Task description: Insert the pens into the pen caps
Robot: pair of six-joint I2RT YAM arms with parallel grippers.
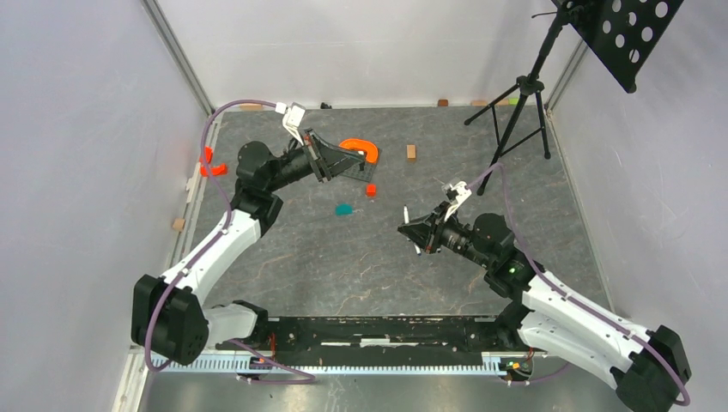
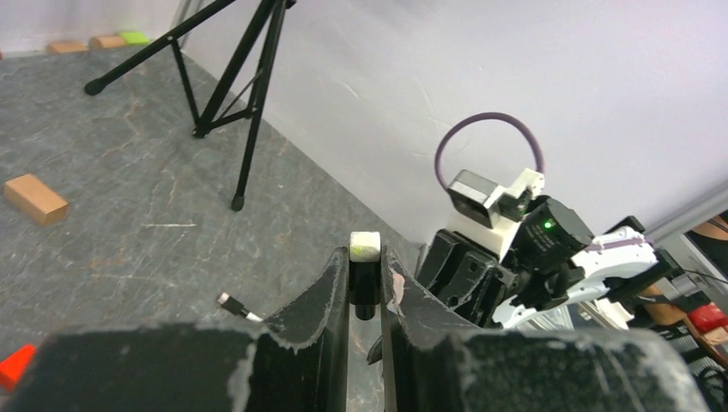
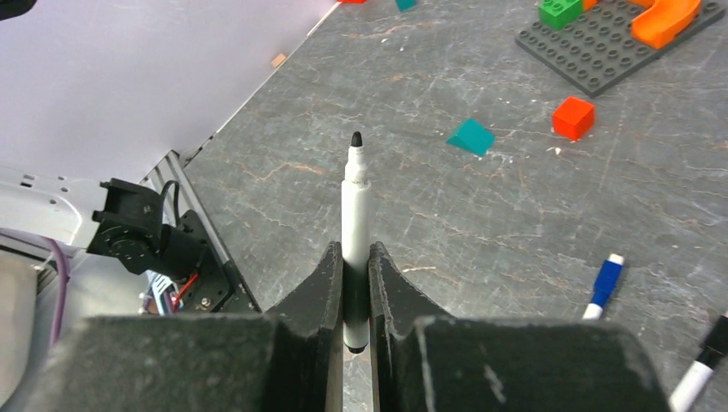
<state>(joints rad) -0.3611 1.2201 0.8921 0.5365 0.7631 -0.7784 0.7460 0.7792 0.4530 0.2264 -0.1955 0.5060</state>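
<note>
Pen cap (image 2: 365, 293) clamped in your left claw (image 2: 365, 262), white pen (image 3: 354, 202) clamped in your right claw (image 3: 354, 257), dark tip pointing to 12 o'clock

A teal brick (image 1: 344, 209) lies near a red brick (image 1: 371, 190), tripod (image 1: 529, 85) well apart.

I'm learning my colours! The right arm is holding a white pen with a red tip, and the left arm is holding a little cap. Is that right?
Nearly. The pen has a black tip, not red, as the right wrist view shows. The rest is right: it is white, in the jaws of the right gripper, and the left gripper holds a little cap.
</note>
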